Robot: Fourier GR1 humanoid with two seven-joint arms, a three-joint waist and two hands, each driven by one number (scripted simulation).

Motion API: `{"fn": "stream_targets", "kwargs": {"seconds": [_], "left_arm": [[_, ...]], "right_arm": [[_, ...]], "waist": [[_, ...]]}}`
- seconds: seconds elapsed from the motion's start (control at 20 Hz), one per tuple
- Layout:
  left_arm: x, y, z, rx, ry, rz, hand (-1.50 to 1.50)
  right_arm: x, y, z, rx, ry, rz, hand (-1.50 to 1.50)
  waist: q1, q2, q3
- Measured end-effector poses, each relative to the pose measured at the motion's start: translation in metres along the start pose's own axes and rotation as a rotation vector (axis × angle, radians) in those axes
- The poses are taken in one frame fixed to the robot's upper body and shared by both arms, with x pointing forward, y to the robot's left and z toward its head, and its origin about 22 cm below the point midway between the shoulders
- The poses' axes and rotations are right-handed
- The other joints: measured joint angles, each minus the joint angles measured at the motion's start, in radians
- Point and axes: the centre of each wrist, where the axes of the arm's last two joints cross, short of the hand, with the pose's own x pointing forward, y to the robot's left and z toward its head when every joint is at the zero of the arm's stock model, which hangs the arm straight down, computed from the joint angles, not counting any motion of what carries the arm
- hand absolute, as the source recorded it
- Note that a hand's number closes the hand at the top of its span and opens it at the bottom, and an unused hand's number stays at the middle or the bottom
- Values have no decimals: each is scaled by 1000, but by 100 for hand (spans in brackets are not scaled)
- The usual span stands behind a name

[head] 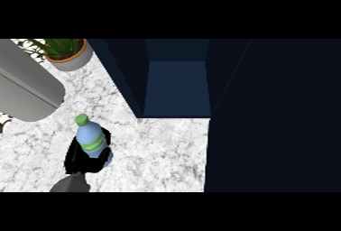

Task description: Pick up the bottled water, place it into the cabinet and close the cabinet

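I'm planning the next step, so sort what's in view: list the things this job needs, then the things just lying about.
Job: bottled water, left hand with fingers curled round it, open cabinet.
Lying about: potted plant, grey rounded object.

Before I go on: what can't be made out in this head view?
- Base of the bottled water: hidden by the left hand curled round it, so contact with the counter is unclear.
- The right hand: outside the head view.
- Inside of the cabinet: too dark to show shelves; its top is cut off by the upper edge.
- The grey object: cut off by the left edge, unidentifiable.
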Motion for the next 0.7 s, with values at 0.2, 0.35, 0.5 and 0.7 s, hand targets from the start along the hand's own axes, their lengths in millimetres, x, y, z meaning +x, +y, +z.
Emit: {"fn": "stream_targets", "kwargs": {"seconds": [0.2, 0.35, 0.5, 0.7], "left_arm": [[12, -29, -11, -36, -18, -15, 150], [26, -53, -27, -57, -35, -38, 150], [31, -80, -40, -72, -44, -64, 150], [34, -120, -58, -80, -60, -100, 150]], "right_arm": [[-8, -3, -7, -1, 0, -3, -150], [-4, 1, -4, 0, 3, -8, -150], [-2, 0, -8, 4, 6, -10, -150], [-7, 3, -10, 15, 7, -12, -150]], "waist": [[0, 1, 0], [-3, 1, 0], [-5, 1, 0], [-8, 2, 0]]}}
